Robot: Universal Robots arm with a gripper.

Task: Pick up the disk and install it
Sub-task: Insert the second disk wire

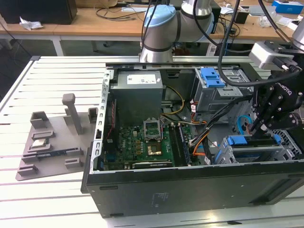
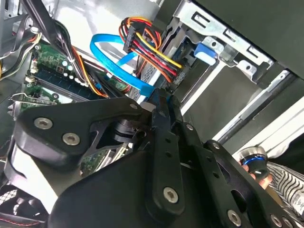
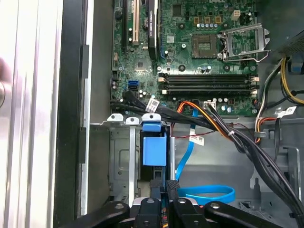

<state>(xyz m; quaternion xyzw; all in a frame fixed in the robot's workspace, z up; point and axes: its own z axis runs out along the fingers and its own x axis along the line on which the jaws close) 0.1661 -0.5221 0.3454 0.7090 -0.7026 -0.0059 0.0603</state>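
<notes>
In the exterior view, lower right of the frame, your gripper (image 1: 260, 129) stands just above the disk (image 1: 251, 141), whose long axis runs across the frame in the drive cage (image 1: 237, 154). In both wrist views the fingers (image 3: 164, 192) look pressed together; whether they pinch anything, you cannot tell. You have one disk, one gripper.

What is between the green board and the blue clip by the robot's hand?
Black and orange cables cross between the board and the clip, in the first wrist view.
</notes>
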